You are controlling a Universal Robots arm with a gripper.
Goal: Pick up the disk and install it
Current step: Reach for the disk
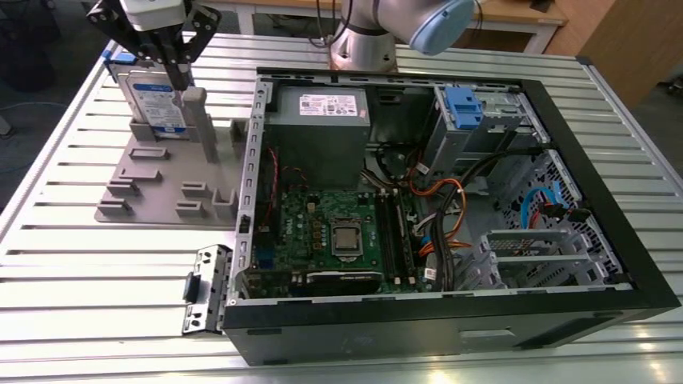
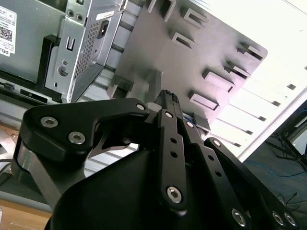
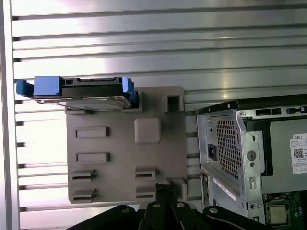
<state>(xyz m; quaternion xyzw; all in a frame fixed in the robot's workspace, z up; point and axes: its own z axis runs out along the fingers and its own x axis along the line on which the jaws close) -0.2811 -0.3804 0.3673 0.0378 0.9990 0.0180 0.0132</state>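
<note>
Closed hand (image 2: pixel 168 95) (empty), disk (image 3: pixel 91 92) upright on grey holder (image 3: pixel 120 148), slatted aluminium table (image 3: pixel 144 43).

**Slatted worktop carries a holder plate and an open computer case**

The worktop (image 1: pixel 96 264) is a surface of silver aluminium slats with dark grooves between them. In the exterior view, a grey holder plate (image 1: pixel 149 184) with raised slots lies flat on its left part. Just beside the plate, on the exterior view's right, an open black computer case (image 1: pixel 449 320) lies on its side. A small grey metal bracket (image 1: pixel 208 288) sits at the case's near corner. The robot arm's base (image 1: pixel 363 52) stands on the worktop behind the case. In the first wrist view, the plate (image 3: pixel 120 163) and case (image 3: pixel 230 153) sit edge to edge on the slats (image 3: pixel 144 43).
</note>
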